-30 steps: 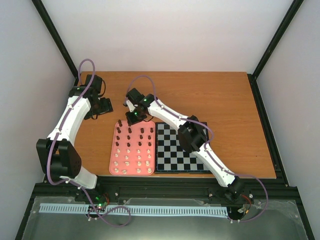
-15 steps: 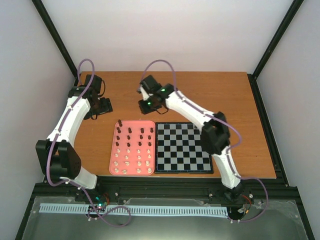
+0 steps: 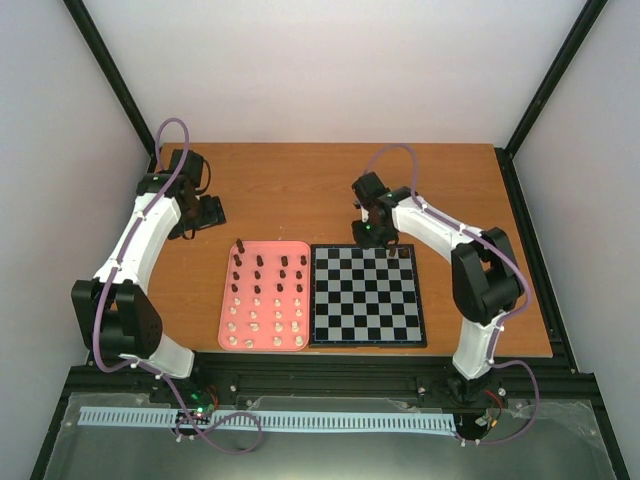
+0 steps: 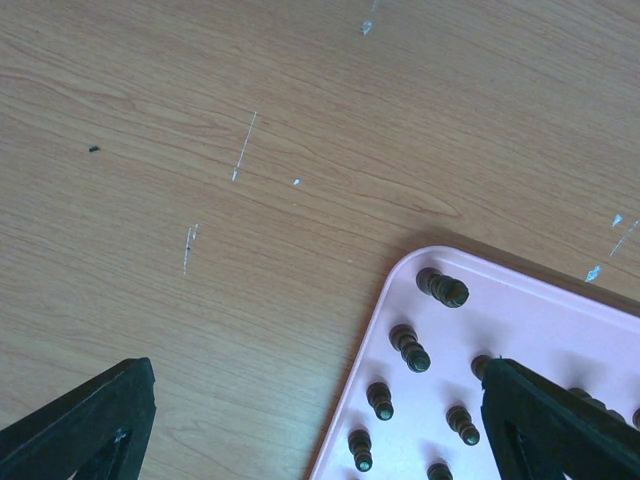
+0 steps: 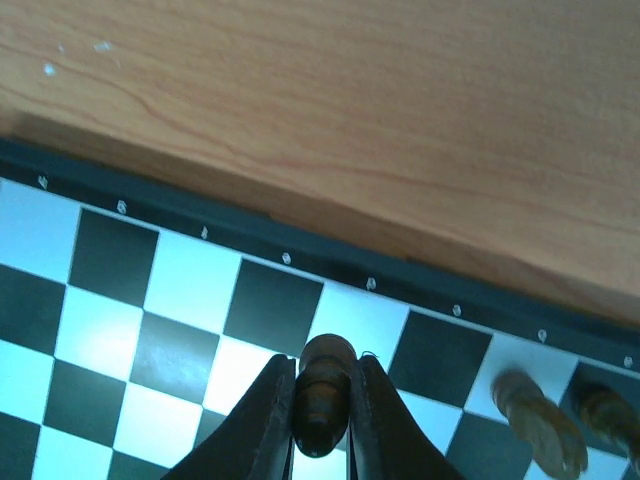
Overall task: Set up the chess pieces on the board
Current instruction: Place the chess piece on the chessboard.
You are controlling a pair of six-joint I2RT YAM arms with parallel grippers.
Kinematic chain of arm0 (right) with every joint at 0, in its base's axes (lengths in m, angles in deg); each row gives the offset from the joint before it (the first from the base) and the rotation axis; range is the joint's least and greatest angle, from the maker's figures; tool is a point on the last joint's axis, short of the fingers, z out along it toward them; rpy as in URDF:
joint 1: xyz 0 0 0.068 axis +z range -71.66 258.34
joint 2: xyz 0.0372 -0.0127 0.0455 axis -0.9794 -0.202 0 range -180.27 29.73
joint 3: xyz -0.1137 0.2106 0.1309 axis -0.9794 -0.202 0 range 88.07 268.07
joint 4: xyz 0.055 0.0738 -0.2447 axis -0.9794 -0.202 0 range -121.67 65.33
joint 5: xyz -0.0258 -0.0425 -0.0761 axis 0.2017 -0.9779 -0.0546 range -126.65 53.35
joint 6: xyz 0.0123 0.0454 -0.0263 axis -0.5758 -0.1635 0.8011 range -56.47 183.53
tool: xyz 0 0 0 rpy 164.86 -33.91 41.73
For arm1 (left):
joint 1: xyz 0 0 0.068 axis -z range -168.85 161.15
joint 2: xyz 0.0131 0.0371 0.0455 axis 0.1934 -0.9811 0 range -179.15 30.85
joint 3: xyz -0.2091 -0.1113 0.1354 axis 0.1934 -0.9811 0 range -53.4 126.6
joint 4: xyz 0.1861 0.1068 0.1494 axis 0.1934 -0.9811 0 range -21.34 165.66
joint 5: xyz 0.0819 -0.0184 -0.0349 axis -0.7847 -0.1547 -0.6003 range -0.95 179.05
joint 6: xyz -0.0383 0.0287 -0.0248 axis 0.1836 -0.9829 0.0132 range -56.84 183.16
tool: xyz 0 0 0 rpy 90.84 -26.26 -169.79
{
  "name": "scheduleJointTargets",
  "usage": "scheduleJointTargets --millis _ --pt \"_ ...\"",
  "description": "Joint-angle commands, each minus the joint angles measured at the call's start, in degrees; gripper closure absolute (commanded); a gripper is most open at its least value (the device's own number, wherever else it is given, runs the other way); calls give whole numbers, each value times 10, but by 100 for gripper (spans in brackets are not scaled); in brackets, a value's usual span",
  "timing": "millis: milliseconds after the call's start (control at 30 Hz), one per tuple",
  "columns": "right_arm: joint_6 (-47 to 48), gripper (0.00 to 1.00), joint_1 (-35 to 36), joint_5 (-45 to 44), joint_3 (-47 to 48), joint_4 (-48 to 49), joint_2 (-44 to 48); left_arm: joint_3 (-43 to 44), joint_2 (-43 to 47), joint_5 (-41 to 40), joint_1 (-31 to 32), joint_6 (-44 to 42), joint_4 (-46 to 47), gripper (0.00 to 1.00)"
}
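The board (image 3: 366, 300) lies right of the pink tray (image 3: 228, 300). On the tray, several dark pieces (image 3: 260, 266) stand in the far rows and cream pieces (image 3: 262, 322) in the near rows. My right gripper (image 3: 370, 233) hovers over the board's far edge. In the right wrist view it (image 5: 323, 400) is shut on a dark piece (image 5: 326, 358), held above the far rows of the board (image 5: 270, 300). Two pieces (image 5: 535, 428) stand near the board's far right corner. My left gripper (image 3: 205, 213) is open and empty beyond the tray's far left corner (image 4: 400, 290).
The wooden table (image 3: 450, 190) extends behind and to the right of the board. The left wrist view shows dark pieces (image 4: 442, 288) along the tray's left edge, with bare wood (image 4: 200, 200) beside it. Black frame posts stand at the table's corners.
My right arm has swung right, from above the tray's far edge to the board's far edge, carrying the dark piece. The left arm has not moved.
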Motion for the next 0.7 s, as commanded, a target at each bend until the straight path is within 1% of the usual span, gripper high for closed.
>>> scheduleJointTargets --millis 0,267,667 --pt "1 97 -7 -29 -43 22 54 -2 12 5 -4 -9 9 0" --pt "-6 97 -34 -27 -92 35 70 -7 13 6 -3 -9 11 0" --pt "5 97 -45 -28 -82 47 40 -7 11 7 -4 -11 13 0"
